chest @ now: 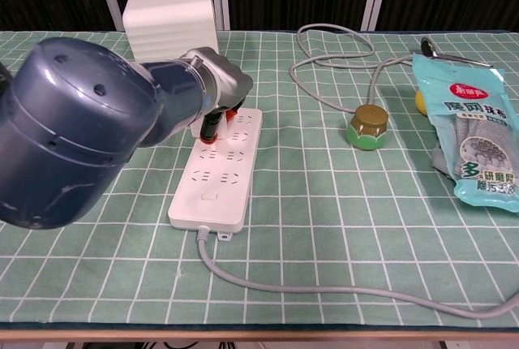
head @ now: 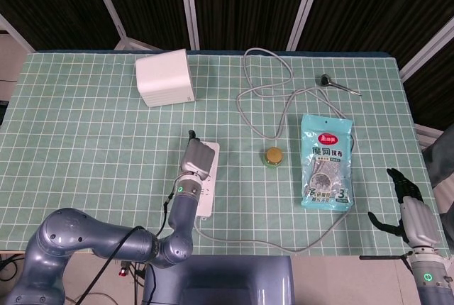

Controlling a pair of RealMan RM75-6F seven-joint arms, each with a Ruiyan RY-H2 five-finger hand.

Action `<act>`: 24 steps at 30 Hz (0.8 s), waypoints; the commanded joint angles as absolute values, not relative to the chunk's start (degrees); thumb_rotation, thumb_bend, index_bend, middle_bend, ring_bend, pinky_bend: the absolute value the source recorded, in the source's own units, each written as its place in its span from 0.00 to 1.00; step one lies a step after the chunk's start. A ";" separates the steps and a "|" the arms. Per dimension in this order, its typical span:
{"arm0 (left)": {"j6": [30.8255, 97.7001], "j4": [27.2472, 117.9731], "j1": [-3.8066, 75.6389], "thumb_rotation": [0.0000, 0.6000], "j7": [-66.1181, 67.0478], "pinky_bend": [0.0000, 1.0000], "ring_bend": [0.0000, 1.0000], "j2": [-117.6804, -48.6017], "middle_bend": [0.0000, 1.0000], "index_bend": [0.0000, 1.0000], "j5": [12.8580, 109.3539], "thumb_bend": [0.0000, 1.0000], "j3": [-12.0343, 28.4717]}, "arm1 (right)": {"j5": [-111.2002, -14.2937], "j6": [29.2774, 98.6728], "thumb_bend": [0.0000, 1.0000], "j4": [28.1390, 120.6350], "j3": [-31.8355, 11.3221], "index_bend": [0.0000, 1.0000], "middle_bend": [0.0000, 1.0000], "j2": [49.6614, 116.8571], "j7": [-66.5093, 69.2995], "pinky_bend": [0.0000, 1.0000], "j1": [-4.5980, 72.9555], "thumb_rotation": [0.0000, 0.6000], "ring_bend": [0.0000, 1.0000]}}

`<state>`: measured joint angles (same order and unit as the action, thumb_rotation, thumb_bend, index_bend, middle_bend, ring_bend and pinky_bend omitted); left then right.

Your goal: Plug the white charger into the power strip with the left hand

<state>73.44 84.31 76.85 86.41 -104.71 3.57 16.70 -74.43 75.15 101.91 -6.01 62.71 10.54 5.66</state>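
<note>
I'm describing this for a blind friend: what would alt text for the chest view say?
A robot's left hand reaches over the far end of a white power strip on a green checked tablecloth. A white box stands behind; a grey cable, a small round jar and a packaged cloth lie right.

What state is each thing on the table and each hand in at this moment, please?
Left hand: over the far end of the strip; grip hidden.
Power strip: flat, near sockets empty.
Right hand: open, off the table.
Grey cable: loose, looped.
Packet: lying flat.
</note>
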 commanded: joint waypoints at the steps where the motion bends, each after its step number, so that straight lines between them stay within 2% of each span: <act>1: 74.65 85.33 76.94 1.00 87.62 0.01 0.07 -103.42 0.15 0.18 2.77 0.07 17.00 | -74.50 75.24 0.34 101.96 -5.97 0.00 0.00 62.74 10.41 0.00 5.63 1.00 0.00; 3: 75.06 85.85 76.82 1.00 87.92 0.00 0.03 -102.63 0.08 0.08 2.63 0.02 17.13 | -74.50 75.28 0.34 102.02 -5.97 0.00 0.00 62.75 10.30 0.00 5.62 1.00 0.00; 6: 75.24 86.48 76.47 1.00 87.63 0.00 0.02 -101.68 0.04 0.01 2.70 0.00 17.41 | -74.45 75.32 0.34 102.09 -5.98 0.00 0.00 62.76 10.20 0.00 5.60 1.00 0.00; 14: 75.62 90.22 74.34 1.00 83.75 0.00 0.00 -97.82 0.02 0.00 3.82 0.02 19.13 | -74.52 75.42 0.34 102.04 -5.96 0.00 0.00 62.74 10.19 0.00 5.55 1.00 0.00; 20: 74.19 99.03 68.91 1.00 71.01 0.02 0.01 -91.87 0.08 0.06 7.59 0.11 24.13 | -74.44 75.50 0.34 102.07 -5.96 0.00 0.00 62.76 9.98 0.00 5.51 1.00 0.00; 22: 73.50 101.82 66.84 1.00 66.44 0.08 0.06 -89.69 0.13 0.10 10.24 0.14 25.03 | -74.38 75.46 0.34 102.10 -5.97 0.00 0.00 62.80 9.86 0.00 5.53 1.00 0.00; 24: 72.87 103.73 64.46 1.00 59.94 0.24 0.18 -88.42 0.25 0.21 13.97 0.19 26.46 | -74.41 75.47 0.34 102.15 -5.93 0.00 0.00 62.80 9.70 0.00 5.53 1.00 0.00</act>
<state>74.19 99.03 68.77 68.57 -92.00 8.65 23.50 -74.41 75.47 102.15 -5.94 62.80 9.70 5.53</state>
